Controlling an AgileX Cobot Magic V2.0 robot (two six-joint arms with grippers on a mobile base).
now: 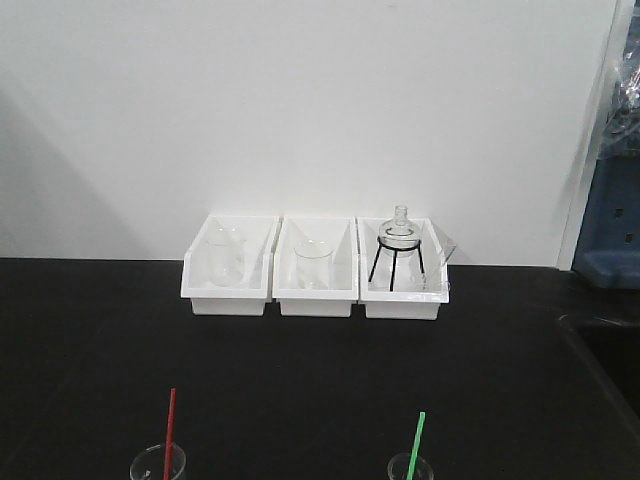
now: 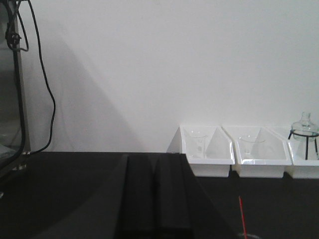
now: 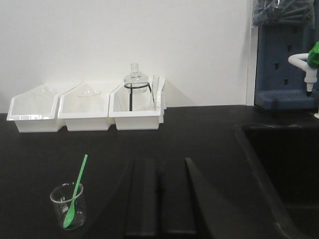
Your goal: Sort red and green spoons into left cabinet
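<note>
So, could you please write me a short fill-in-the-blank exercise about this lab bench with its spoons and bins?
The thin plastic spoon leaning in the small clear glass beaker in the right wrist view is ____. The white plastic bins standing side by side number ____. The round glass flask on the black wire tripod sits in the ____ bin in the front view.
Missing words: green; three; rightmost.

Plain white wall [image 1: 300,100] behind a black countertop [image 1: 320,365], sink [image 3: 281,169] at right
</note>
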